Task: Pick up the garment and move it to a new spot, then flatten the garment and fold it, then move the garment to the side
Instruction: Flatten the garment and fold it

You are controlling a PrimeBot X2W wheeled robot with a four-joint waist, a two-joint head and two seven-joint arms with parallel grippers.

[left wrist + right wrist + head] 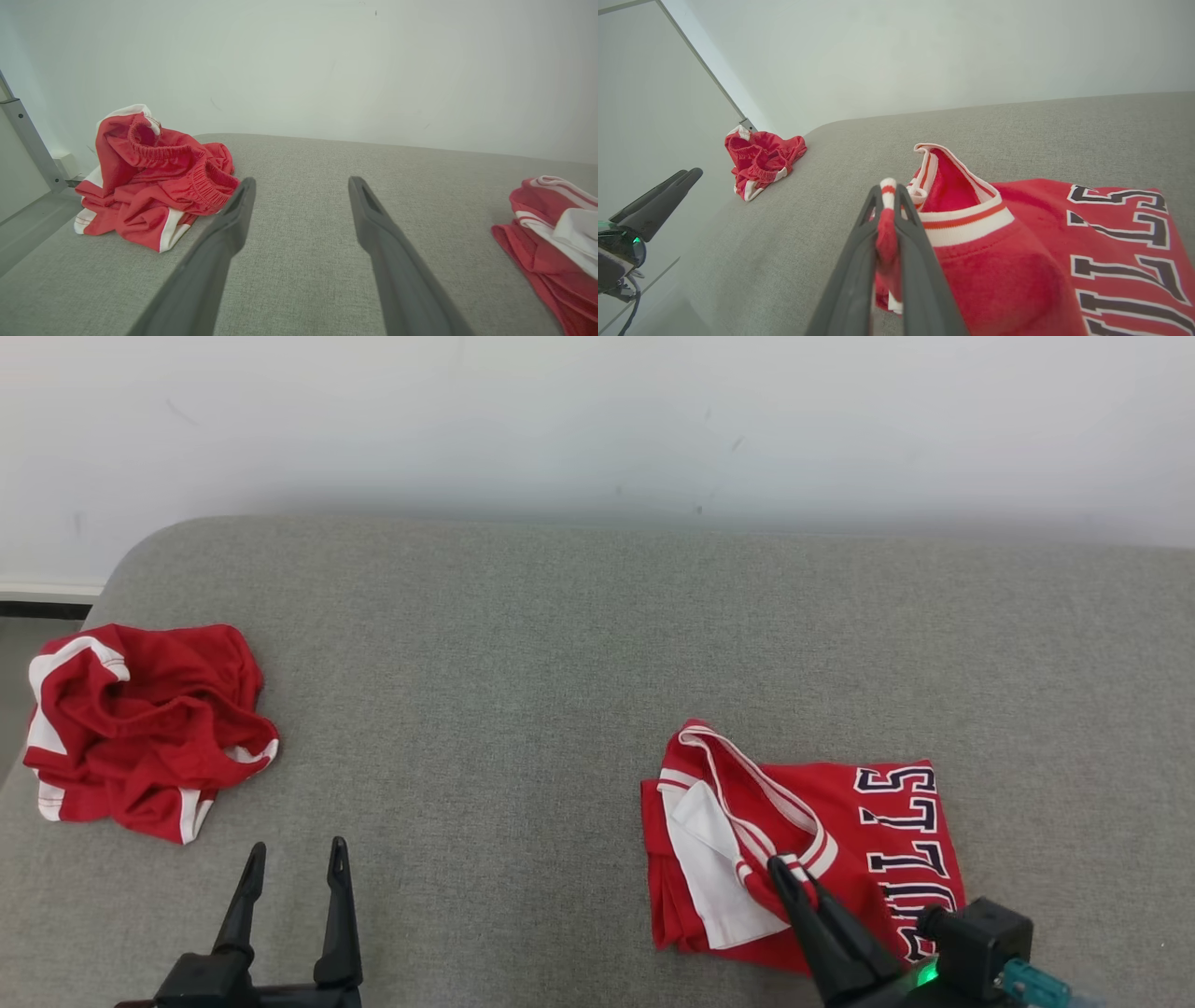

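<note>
Red jersey [840, 840] with white trim, navy lettering; red-white shorts [140, 728]; grey couch [560, 663].

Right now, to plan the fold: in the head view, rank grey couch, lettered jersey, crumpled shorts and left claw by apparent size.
1. grey couch
2. lettered jersey
3. crumpled shorts: close to the jersey, which lies nearer, so unsure
4. left claw
</note>
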